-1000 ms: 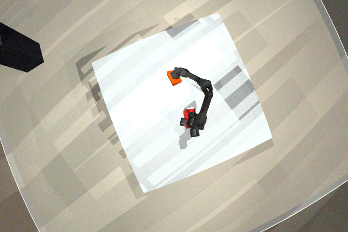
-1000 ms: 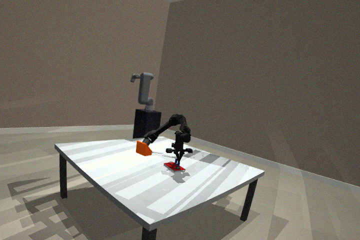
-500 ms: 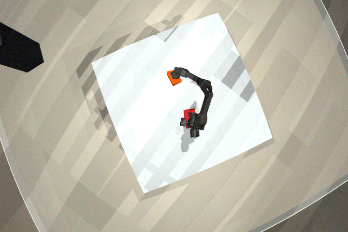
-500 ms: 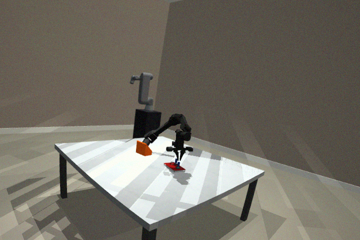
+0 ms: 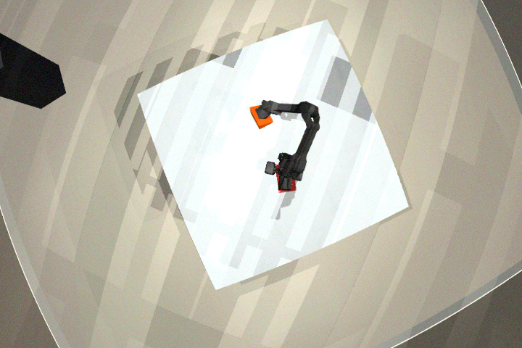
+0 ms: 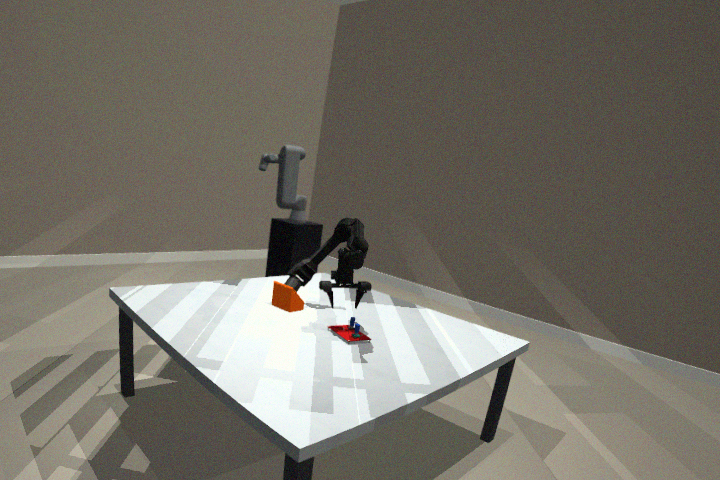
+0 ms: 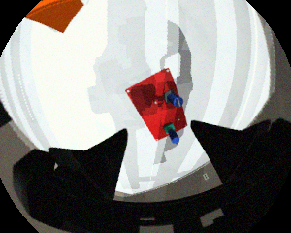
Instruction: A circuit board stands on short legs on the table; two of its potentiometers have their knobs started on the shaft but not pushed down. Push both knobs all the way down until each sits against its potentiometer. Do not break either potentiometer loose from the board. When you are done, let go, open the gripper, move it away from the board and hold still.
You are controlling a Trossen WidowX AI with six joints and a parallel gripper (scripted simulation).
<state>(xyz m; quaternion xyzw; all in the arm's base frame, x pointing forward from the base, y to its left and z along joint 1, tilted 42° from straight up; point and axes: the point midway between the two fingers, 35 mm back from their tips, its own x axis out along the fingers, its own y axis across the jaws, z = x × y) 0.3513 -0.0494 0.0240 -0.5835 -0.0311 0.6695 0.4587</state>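
Note:
The red circuit board (image 5: 293,185) (image 6: 338,329) (image 7: 144,99) stands low on the table. One blue knob (image 6: 352,321) (image 7: 177,101) stands upright on a potentiometer near the middle of one long edge. The other blue knob (image 6: 357,327) (image 7: 174,136) stands upright on the green potentiometer (image 7: 169,128) near the board's corner. Whether either knob touches its potentiometer is too small to tell. My gripper (image 6: 344,307) (image 7: 160,127) is wide open and empty, pointing down and hanging clearly above the board and both knobs. In the top view the arm covers much of the board.
The orange block (image 5: 261,122) (image 6: 286,298) (image 7: 58,15) is at the arm's base on the white table (image 5: 212,164) (image 6: 247,362). A black pedestal (image 5: 27,73) (image 6: 294,249) with a grey arm (image 6: 289,175) stands off the table.

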